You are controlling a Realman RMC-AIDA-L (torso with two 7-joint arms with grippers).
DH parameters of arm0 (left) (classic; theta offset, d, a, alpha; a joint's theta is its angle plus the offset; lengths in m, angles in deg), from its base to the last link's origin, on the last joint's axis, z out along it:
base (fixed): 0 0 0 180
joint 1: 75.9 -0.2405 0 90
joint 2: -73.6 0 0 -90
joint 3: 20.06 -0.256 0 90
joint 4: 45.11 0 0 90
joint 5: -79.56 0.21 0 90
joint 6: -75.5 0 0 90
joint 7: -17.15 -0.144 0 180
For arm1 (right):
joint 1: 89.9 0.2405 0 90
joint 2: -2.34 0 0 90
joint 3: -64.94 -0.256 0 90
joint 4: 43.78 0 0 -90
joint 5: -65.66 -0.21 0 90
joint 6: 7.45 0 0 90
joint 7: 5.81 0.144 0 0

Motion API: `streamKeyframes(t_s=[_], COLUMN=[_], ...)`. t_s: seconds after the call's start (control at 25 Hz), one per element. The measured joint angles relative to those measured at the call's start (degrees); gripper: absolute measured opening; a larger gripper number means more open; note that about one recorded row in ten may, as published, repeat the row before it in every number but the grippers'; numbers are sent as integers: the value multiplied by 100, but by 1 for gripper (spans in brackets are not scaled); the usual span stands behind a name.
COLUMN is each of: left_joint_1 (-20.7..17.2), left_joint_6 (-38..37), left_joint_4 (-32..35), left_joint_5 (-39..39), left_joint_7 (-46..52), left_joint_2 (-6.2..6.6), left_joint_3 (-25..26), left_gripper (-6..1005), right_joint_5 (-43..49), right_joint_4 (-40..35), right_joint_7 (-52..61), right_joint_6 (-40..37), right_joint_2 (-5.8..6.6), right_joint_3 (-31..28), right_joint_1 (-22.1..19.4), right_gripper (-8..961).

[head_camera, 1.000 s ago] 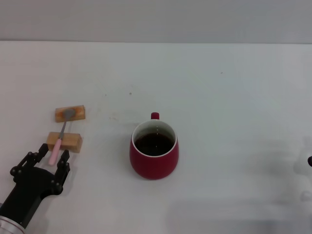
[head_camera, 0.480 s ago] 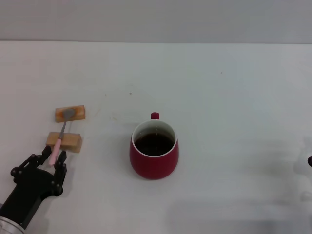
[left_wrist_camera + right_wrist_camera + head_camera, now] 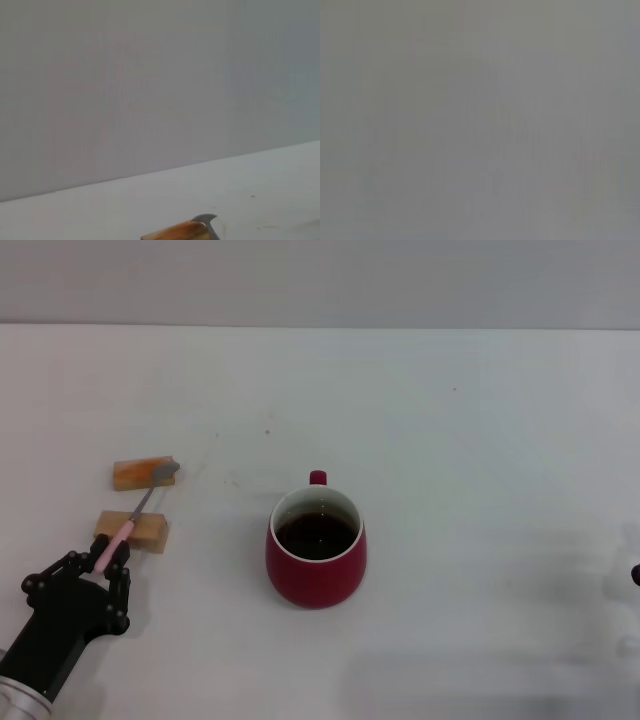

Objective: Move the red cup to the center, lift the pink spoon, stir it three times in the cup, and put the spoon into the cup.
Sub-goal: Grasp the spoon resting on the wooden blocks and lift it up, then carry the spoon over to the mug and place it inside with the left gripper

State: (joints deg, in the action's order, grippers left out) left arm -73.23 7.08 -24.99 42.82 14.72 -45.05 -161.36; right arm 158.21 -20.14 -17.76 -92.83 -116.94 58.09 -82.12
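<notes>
1. One gripper is at work: the left gripper (image 3: pixel 108 562), nearest the robot at the left of the table (image 3: pixel 480 440). Its fingers are pinched shut on the tip of the pink handle of the pink spoon (image 3: pixel 135 518).
2. Just beyond it, the spoon slants up and away over the nearer wooden block (image 3: pixel 133 531), its grey bowl at the right end of the farther wooden block (image 3: pixel 140 473). The left wrist view shows that bowl tip (image 3: pixel 206 219) peeking over the block (image 3: pixel 176 231).
3. To do this lift well, I would raise straight up until the bowl clears both blocks, keeping the pinch firm; held so near the handle end, the spoon may pivot or droop.
4. Farther right, near the table's middle, stands the red cup (image 3: pixel 316 549), upright, handle pointing away, dark liquid inside. It looks already centred.
5. Carry the spoon across high, then lower the bowl end in without knocking the white rim.
6. Right gripper: only a dark sliver shows at the far right edge, so its state is unclear.
</notes>
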Motion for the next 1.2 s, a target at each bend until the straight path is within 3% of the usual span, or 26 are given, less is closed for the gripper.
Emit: streamKeyframes(t_s=[0.28, 0.64, 0.72, 0.88, 0.92, 0.96, 1.08, 1.12, 1.2], left_joint_1=[130, 837, 1169, 1461, 1592, 1592, 1673, 1667, 1654], left_joint_6=[-321, -198, -169, -83, 154, 154, 718, 1095, 1219], left_joint_4=[60, 18, -21, -31, 83, 83, 469, 719, 807], left_joint_5=[37, 183, 208, 208, 208, 208, 358, 759, 984], left_joint_7=[-12, 337, 301, -86, -99, -99, 50, 6, -23], left_joint_2=[33, 206, 280, 320, 408, 408, 595, 664, 671], left_joint_3=[-8, 52, 299, 740, 910, 910, 1182, 1516, 1681], left_gripper=[172, 172, 172, 172, 172, 172, 172, 172, 172], right_joint_5=[0, 0, 0, 0, 0, 0, 0, 0, 0], right_joint_4=[0, 0, 0, 7, 12, 12, 24, 25, 26], right_joint_7=[0, 0, 0, 0, 0, 0, 0, 0, 0], right_joint_6=[-11, -86, -131, -243, -297, -297, -377, -399, -401], right_joint_2=[-1, -8, -8, -8, -8, -8, -11, -15, -16], right_joint_3=[1, 78, 84, 112, 137, 137, 149, 150, 149], right_joint_1=[-14, -68, -111, -178, -209, -209, -288, -327, -337], right_gripper=[0, 0, 0, 0, 0, 0, -1, -1, -1])
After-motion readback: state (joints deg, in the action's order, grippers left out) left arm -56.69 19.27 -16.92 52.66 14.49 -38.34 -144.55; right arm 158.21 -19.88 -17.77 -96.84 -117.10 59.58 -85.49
